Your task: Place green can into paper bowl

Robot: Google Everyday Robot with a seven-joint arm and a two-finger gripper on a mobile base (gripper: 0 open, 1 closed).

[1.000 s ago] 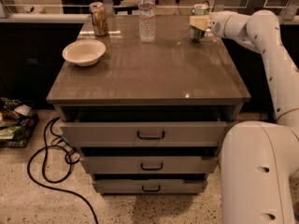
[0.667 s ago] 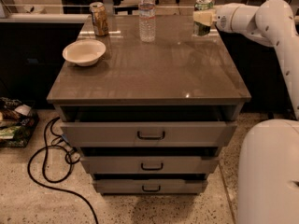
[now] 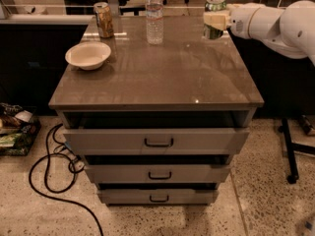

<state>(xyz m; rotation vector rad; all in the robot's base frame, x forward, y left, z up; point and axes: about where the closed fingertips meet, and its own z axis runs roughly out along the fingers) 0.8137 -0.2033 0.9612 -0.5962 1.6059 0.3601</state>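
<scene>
pincer (image 3: 212,19) reaches in from the right on a white arm (image 3: 275,23) and is clamped round the middle of the green can (image 3: 215,4). can is upright, w/ silver top showing above the pincer and green base below it. it's at the far right corner of the surface (image 3: 162,77); cant tell if the base touches. paper bowl (image 3: 87,55) sits on the left side of the surface, well apart from the green can. gold-brown can (image 3: 103,19) stands just behind the bowl. water bottle (image 3: 154,14) is upright at far middle, btwn the two cans. 3 drawers (image 3: 158,141) below, each pulled out a bit. black cable (image 3: 47,181) on the floor at left.
</scene>
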